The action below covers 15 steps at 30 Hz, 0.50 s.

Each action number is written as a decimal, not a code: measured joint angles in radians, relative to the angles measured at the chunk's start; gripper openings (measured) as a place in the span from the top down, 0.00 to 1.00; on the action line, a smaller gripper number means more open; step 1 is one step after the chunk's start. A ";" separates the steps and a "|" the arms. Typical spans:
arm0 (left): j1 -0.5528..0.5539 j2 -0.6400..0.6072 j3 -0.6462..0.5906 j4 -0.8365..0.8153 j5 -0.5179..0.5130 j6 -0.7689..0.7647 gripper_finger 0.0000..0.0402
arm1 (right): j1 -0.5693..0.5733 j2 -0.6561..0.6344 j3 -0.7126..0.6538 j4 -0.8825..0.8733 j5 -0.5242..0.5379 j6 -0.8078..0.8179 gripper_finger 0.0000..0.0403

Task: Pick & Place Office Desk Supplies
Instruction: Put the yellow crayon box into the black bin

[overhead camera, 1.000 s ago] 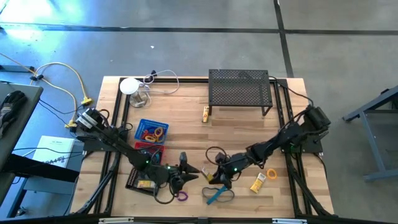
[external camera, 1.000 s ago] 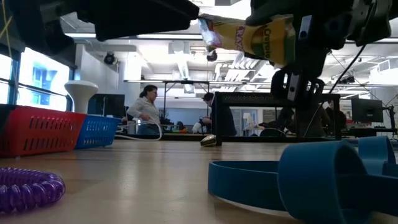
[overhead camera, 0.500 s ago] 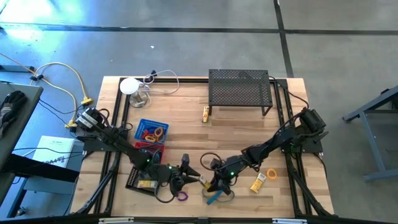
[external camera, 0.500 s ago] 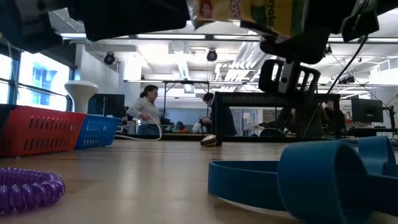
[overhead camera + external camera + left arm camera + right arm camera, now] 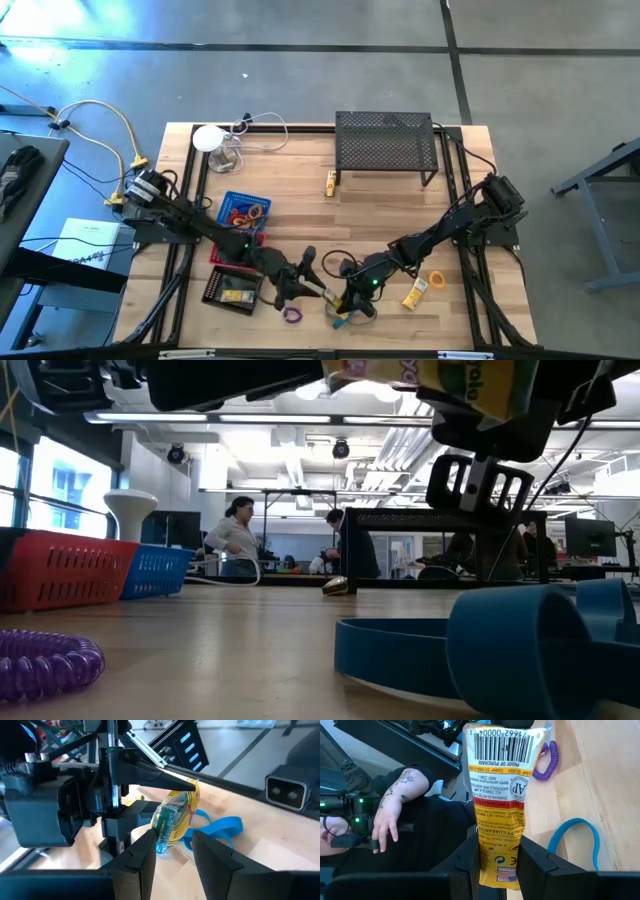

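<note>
My right gripper (image 5: 347, 296) (image 5: 499, 850) is shut on a yellow-and-white printed tube (image 5: 502, 785) above the table's near middle. My left gripper (image 5: 312, 280) (image 5: 174, 847) is open and faces it. Its fingers stand on either side of the tube's free end (image 5: 162, 842), and I cannot tell whether they touch. A blue elastic loop (image 5: 480, 650) (image 5: 575, 837) and a purple coil ring (image 5: 50, 665) (image 5: 547, 760) lie flat on the wood below. Another yellow tube (image 5: 415, 293) and an orange ring (image 5: 437, 281) lie toward the right. My right gripper pinches the tube between its two fingers at one end (image 5: 497, 845). The tube's length runs on ahead of them toward the left arm. The fingers come from the table's right, slanting down. The tube is lifted clear (image 5: 450, 380) and tilts down at its free end (image 5: 165, 837).
A red basket (image 5: 235, 245), a blue basket (image 5: 243, 210) and a black tray (image 5: 232, 290) sit at the left. The black mesh shelf (image 5: 385, 145) and a white round device (image 5: 210, 138) stand at the far edge. A person's hand (image 5: 395, 800) shows beyond the near edge.
My right gripper has carried the tube slightly toward the table's near edge. My left gripper has moved slightly the same way, and the two still face each other closely. The loop and the ring have stayed on the table.
</note>
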 joint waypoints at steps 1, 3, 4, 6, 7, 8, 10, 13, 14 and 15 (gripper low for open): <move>0.005 0.000 0.000 -0.002 0.011 -0.017 0.70 | -0.001 0.000 0.000 -0.001 -0.002 0.001 0.77; 0.014 0.000 0.000 -0.006 0.028 -0.032 0.70 | -0.001 0.000 0.000 -0.003 -0.002 0.003 0.77; 0.017 0.000 0.000 -0.005 0.029 -0.034 0.70 | -0.002 0.000 0.000 -0.003 -0.003 0.004 0.77; 0.019 0.000 0.000 0.000 0.019 -0.019 0.70 | -0.003 0.000 0.000 -0.003 -0.013 0.005 0.77; 0.019 0.000 0.000 0.001 0.015 -0.008 0.70 | -0.004 0.000 0.000 -0.001 -0.021 0.014 0.77; 0.019 0.000 0.000 0.001 0.015 0.003 0.70 | -0.005 0.000 0.000 0.000 -0.025 0.025 0.77; 0.019 0.000 0.000 0.003 0.020 0.007 0.70 | -0.008 0.000 0.000 -0.001 -0.028 0.039 0.77; 0.020 0.000 0.000 0.020 0.004 0.009 0.70 | -0.012 -0.001 0.000 0.001 -0.031 0.042 0.77; 0.020 0.000 0.000 0.025 -0.009 0.016 0.70 | -0.013 -0.001 0.000 0.003 -0.030 0.043 0.77; 0.019 0.000 0.000 0.027 -0.026 0.027 0.70 | -0.013 -0.001 0.000 0.003 -0.029 0.046 0.77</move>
